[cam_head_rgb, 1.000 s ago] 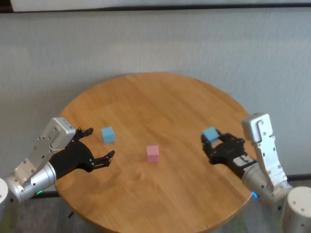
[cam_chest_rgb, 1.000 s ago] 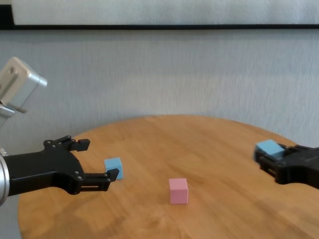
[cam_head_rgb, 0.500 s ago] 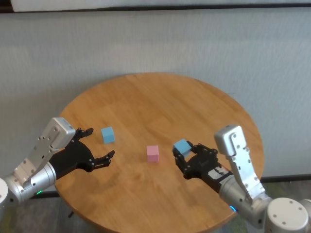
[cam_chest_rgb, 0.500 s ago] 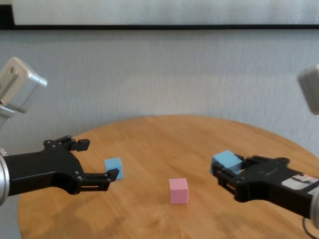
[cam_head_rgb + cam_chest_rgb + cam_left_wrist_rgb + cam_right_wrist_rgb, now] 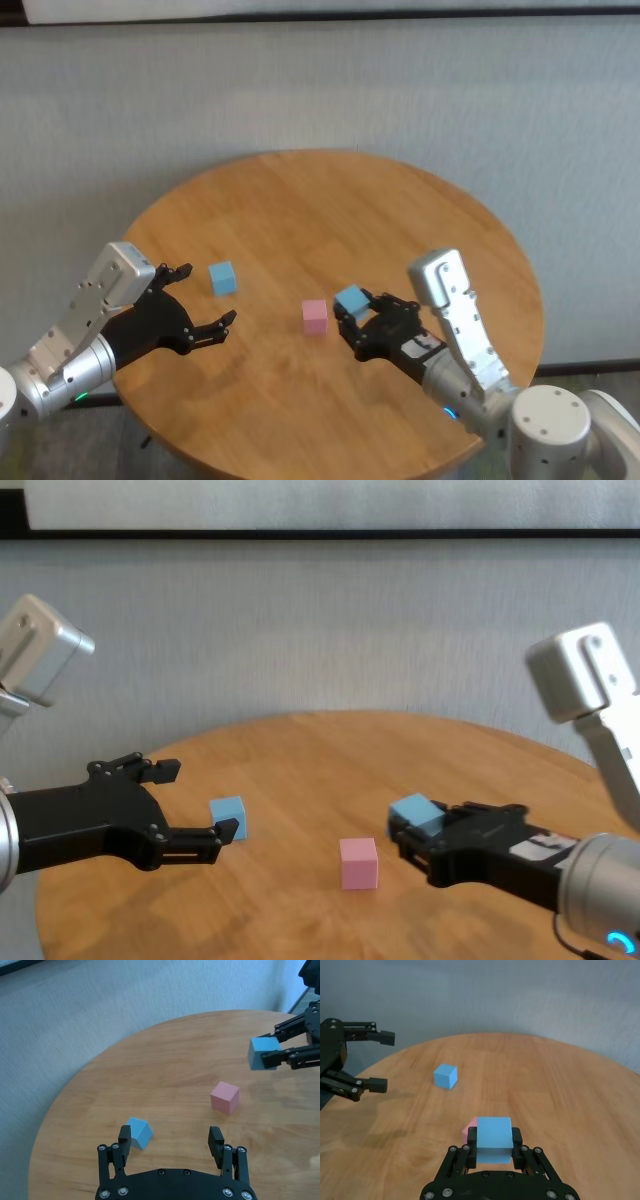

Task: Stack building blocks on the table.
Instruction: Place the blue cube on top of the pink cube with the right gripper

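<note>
My right gripper (image 5: 352, 312) is shut on a light blue block (image 5: 351, 300) and holds it in the air just right of the pink block (image 5: 314, 316), which sits on the round wooden table (image 5: 330, 210). In the right wrist view the held block (image 5: 494, 1138) hides most of the pink block (image 5: 470, 1127). The second light blue block (image 5: 222, 277) rests on the table at the left. My left gripper (image 5: 205, 298) is open and empty, hovering just short of that block (image 5: 138, 1133). The chest view shows the held block (image 5: 415, 812) slightly higher than the pink block (image 5: 358, 863).
A grey wall (image 5: 320, 90) stands behind the table. The table's far half (image 5: 330, 200) holds nothing else.
My right gripper has carried the light blue block leftward from the table's right edge to just beside the pink block. The left arm has not moved.
</note>
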Available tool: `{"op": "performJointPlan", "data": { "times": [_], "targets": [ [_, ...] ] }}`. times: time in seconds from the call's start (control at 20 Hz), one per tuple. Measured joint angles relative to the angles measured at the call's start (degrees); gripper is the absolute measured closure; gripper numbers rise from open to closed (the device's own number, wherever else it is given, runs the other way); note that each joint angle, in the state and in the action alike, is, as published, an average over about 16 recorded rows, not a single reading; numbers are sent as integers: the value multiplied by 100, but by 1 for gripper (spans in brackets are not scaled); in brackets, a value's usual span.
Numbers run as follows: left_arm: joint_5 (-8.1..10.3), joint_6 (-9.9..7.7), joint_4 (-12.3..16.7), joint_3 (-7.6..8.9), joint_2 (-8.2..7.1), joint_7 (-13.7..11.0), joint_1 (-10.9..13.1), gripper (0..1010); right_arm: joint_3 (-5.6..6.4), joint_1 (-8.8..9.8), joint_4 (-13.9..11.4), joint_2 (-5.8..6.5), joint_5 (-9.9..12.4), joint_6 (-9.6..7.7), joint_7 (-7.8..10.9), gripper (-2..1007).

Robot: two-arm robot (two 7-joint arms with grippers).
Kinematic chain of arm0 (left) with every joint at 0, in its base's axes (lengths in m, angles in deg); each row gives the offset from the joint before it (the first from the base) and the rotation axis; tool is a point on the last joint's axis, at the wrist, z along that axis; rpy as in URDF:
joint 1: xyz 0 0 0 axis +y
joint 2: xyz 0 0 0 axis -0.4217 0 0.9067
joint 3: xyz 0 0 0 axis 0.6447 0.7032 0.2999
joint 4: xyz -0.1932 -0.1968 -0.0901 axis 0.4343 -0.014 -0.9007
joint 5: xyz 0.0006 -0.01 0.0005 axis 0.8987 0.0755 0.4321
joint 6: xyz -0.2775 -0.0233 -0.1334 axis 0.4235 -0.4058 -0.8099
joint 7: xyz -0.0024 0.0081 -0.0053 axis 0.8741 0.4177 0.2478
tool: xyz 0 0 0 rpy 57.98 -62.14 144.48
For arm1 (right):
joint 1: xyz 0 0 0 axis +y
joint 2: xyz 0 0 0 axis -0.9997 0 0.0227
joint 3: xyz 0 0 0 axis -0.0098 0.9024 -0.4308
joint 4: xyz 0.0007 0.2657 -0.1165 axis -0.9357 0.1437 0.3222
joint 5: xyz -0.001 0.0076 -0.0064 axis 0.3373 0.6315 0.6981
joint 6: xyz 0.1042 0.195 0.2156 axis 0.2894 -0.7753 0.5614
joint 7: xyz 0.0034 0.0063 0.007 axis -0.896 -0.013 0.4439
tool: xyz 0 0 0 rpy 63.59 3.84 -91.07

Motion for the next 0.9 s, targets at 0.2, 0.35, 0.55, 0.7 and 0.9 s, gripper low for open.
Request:
{"op": "performJointPlan", "data": {
  "times": [0.2, 0.35, 0.55, 0.7, 0.9],
  "targets": [
    [0, 0, 0, 0, 0, 0, 0, 9, -47, -205, 311, -154, -84, 34, 68, 647],
    [0, 0, 0, 0, 0, 0, 0, 9, -79, -339, 509, -262, -156, 69, 101, 647],
    [0, 0, 0, 0, 0, 0, 0, 9, -97, -476, 702, -389, -228, 75, 128, 647],
    [0, 0, 0, 0, 0, 0, 0, 9, -98, -567, 828, -476, -275, 74, 134, 647],
    [0, 0, 0, 0, 0, 0, 0, 9, -98, -678, 996, -574, -339, 91, 133, 647]
  ]
}}
